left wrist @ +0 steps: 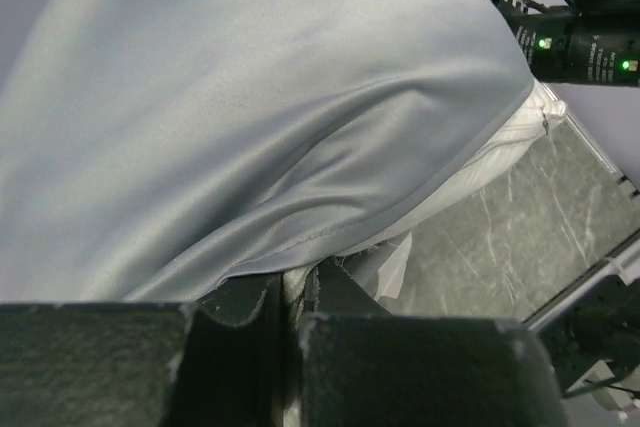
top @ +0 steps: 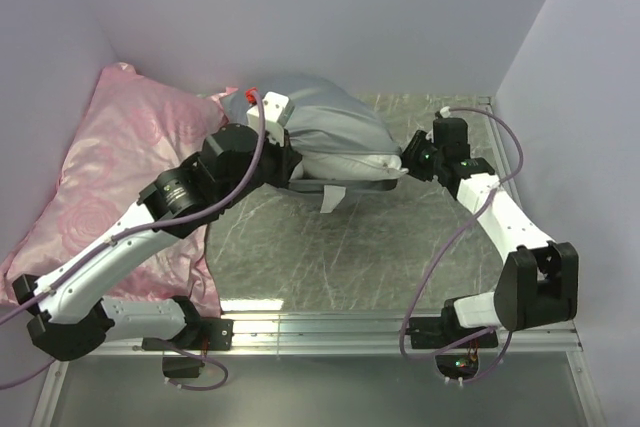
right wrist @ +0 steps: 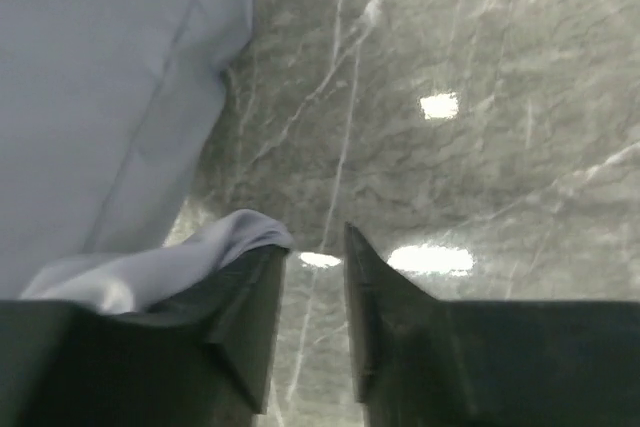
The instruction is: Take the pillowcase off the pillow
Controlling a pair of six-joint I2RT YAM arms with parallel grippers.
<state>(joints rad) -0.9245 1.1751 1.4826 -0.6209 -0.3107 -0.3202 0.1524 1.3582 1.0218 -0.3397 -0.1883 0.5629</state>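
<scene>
The grey-blue pillowcase (top: pixel 320 117) covers most of the white pillow (top: pixel 375 162), whose bare end shows at the front, in the case's open mouth, at the back middle of the table. My left gripper (top: pixel 290 165) is shut on the pillowcase's open hem; in the left wrist view (left wrist: pixel 295 292) fabric is pinched between the closed jaws below the pillowcase (left wrist: pixel 250 117), with the pillow (left wrist: pixel 500 152) and a white tag (left wrist: pixel 395 267) beside it. My right gripper (top: pixel 408 162) is open at the pillow's bare end. In the right wrist view (right wrist: pixel 315 257) a fold of the pillowcase (right wrist: pixel 110 97) lies over the left finger, and the gap is empty.
A pink rose-patterned satin pillow (top: pixel 110 167) leans in the left corner under my left arm. Walls close the left, back and right sides. The grey marbled table (top: pixel 330 247) shows in front of the pillow. A metal rail (top: pixel 330 327) runs along the near edge.
</scene>
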